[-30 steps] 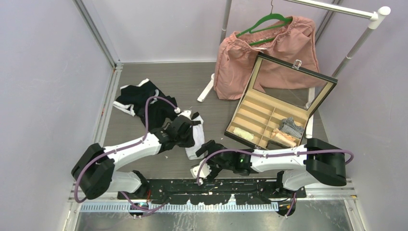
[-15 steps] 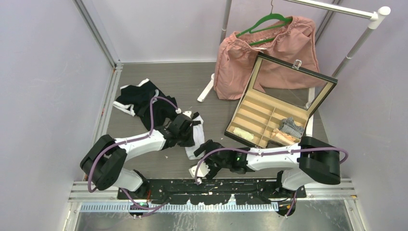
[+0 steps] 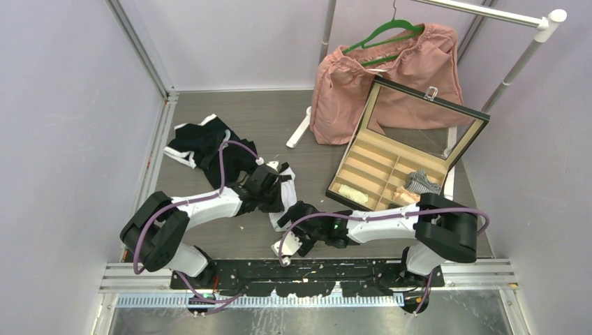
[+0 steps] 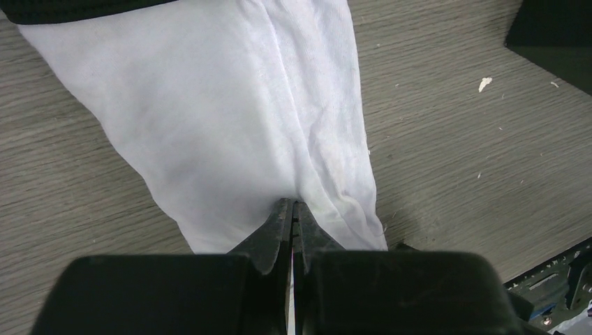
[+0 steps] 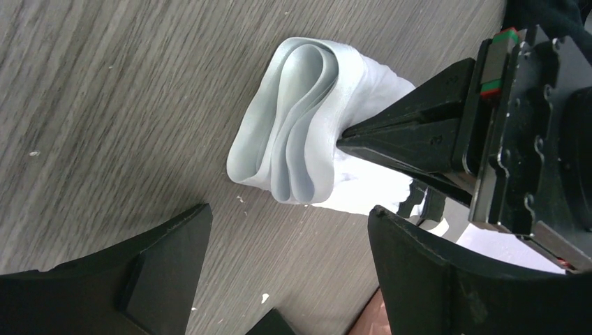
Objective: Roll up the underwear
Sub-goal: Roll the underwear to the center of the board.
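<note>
The white underwear (image 3: 289, 190) lies on the grey table, its black band (image 4: 77, 8) at the far end. Its near end is folded into several layers (image 5: 293, 139). My left gripper (image 4: 292, 202) is shut, and its pointed tips press into the white cloth near that end. I cannot tell whether any cloth is pinched between them. The same left gripper (image 5: 341, 143) shows from the side in the right wrist view, poking the fold. My right gripper (image 5: 290, 211) is open wide just short of the folded end, with bare table between its fingers. From above, it (image 3: 292, 218) sits beside the cloth's near end.
More black underwear (image 3: 206, 148) is heaped at the back left. An open compartment box (image 3: 380, 171) holding rolled items stands to the right. Behind it a pink garment (image 3: 391, 77) hangs on a green hanger from the rack. Purple walls close in on both sides.
My right gripper has barely moved, still beside the near end of the white underwear. The left arm's elbow has swung in, while its gripper stays on the cloth.
</note>
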`<action>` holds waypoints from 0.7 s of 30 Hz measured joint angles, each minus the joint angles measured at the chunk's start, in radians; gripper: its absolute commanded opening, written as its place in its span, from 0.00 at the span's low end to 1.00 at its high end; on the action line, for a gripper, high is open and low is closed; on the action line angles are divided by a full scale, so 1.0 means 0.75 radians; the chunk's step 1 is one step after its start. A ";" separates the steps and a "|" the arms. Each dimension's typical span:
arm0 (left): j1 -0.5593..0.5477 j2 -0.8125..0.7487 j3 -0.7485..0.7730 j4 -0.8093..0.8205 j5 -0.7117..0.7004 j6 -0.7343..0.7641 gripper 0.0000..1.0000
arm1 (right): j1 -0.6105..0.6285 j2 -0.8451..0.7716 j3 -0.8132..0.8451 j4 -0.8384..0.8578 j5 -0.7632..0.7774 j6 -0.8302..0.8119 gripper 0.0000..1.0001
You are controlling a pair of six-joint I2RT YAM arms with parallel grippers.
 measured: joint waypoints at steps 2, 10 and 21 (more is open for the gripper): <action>0.002 0.002 -0.001 0.002 0.006 -0.001 0.01 | 0.000 0.012 0.007 0.004 0.002 -0.016 0.87; 0.019 0.002 -0.005 0.008 0.025 -0.001 0.01 | 0.008 0.054 0.029 0.046 0.001 -0.033 0.85; 0.040 0.002 -0.016 0.027 0.057 -0.004 0.01 | 0.015 0.115 0.064 0.094 -0.007 -0.031 0.71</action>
